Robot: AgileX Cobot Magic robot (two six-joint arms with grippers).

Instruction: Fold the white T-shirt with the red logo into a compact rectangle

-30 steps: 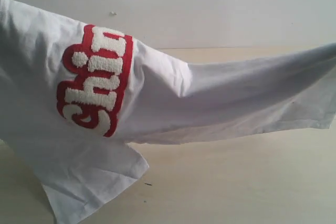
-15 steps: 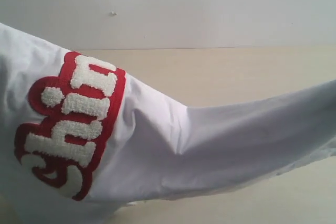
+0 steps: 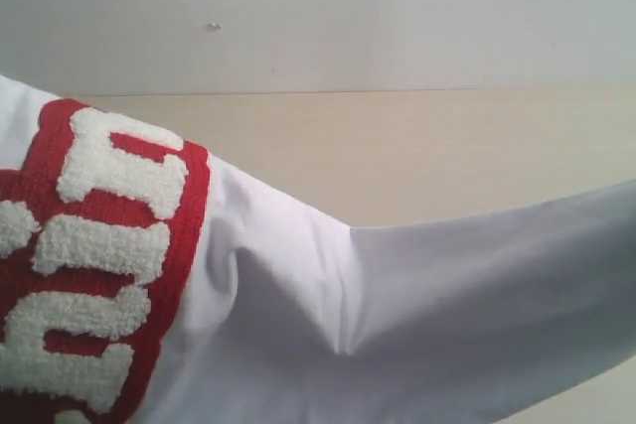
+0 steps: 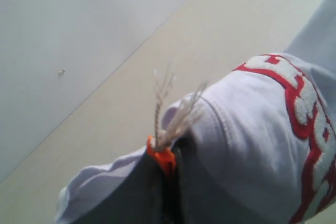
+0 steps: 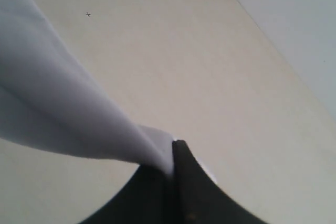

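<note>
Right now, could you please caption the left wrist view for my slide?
Left gripper pinches white T-shirt, red logo nearby.

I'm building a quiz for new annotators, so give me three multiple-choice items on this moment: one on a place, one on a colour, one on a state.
1. In the exterior view, where does the red logo lie?
A) at the left edge
B) in the middle
C) at the right edge

2. What colour is the frayed wrapping on the left gripper?
A) blue
B) green
C) orange

3. How is the right gripper?
A) wide open
B) shut on the white T-shirt
C) out of view

Key:
1 A: the red band fills the lower left corner.
2 C: the wrapping shows orange at the gripper's tip.
3 B: it pinches a point of white cloth.
</note>
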